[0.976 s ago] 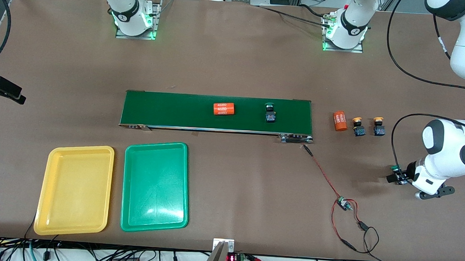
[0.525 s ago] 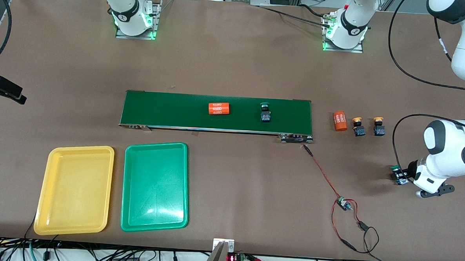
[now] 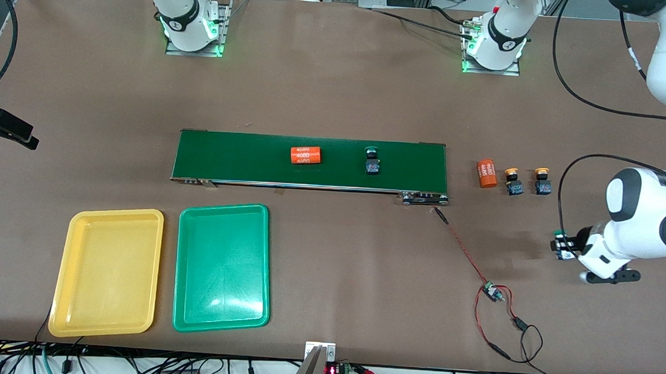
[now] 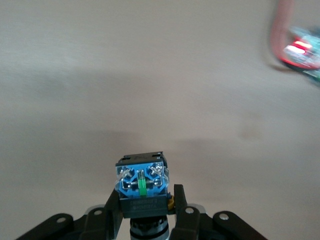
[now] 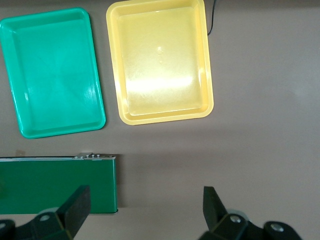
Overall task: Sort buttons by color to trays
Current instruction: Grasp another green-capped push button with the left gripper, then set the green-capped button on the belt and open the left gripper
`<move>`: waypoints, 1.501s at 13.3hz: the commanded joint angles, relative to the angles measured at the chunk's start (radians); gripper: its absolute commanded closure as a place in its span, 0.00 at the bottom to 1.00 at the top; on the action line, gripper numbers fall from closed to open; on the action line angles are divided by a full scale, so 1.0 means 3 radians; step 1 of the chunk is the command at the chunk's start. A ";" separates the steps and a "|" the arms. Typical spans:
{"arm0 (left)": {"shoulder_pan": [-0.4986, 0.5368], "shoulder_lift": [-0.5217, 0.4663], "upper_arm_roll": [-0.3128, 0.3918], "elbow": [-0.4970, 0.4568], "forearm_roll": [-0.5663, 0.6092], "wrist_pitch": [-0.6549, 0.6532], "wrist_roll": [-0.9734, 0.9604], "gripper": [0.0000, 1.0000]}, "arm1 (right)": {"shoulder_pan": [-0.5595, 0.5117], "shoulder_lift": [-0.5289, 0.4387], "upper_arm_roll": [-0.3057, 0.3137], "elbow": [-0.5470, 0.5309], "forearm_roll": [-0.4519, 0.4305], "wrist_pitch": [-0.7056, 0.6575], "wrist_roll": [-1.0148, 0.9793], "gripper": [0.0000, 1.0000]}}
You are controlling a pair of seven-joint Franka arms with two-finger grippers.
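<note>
green button clamped, lifting off the desk

yellow tray (image 3: 107, 272) and green tray (image 3: 222, 267) lay empty. right gripper (image 5: 145, 210) waited above them, jaws wide. on the conveyor belt (image 3: 310, 161) the orange cylinder (image 3: 305, 155) and a green button (image 3: 372, 161) had drifted trayward. left gripper (image 3: 562, 246) had closed on the other green button (image 4: 142, 183), ready for carrying.

On the conveyor belt (image 3: 310, 162), the orange cylinder (image 3: 305, 155) and the green-capped button (image 3: 372, 160) beside it have both travelled along the belt toward the right arm's end. The left gripper (image 3: 561, 246), with its fingers (image 4: 181, 205) now clamped on another green button (image 4: 142, 184), has risen above the surface and shifted a little toward the belt.
</note>
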 commanded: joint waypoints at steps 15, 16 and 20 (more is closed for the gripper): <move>-0.0293 -0.0238 -0.1575 -0.1325 0.0000 0.0166 -0.1889 0.68 | -0.0062 0.0054 -0.0020 -0.0007 0.0010 -0.0010 0.0033 0.00; -0.0288 -0.0238 -0.1575 -0.1335 0.0000 0.0182 -0.1889 0.66 | -0.0052 0.0094 -0.0020 -0.0018 0.0005 -0.0015 0.0033 0.00; -0.0278 -0.0259 -0.1606 -0.1290 -0.0005 0.0151 -0.1894 0.00 | -0.0041 0.0176 -0.0020 -0.0002 0.0030 0.0011 0.0038 0.00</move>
